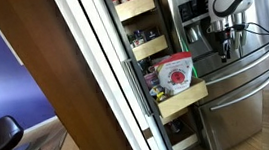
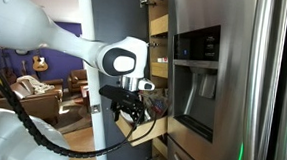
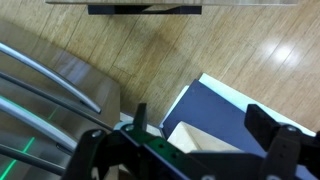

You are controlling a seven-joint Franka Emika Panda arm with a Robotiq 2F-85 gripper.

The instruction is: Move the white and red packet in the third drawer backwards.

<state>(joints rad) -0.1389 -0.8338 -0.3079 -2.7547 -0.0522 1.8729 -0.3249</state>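
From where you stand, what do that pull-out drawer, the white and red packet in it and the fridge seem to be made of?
The third drawer: light matte wood, judging by its pale tan front. The white and red packet: probably plastic or foil film, slightly glossy; too small to be sure. The fridge: brushed stainless steel, grey with soft reflections.

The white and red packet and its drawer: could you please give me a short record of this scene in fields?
packet: white and red packet, upright in the drawer
drawer: third drawer, pulled out
pincer: pincer open, empty, apart from the packet
nearby: steel fridge beside the drawers
task state: packet not yet touched
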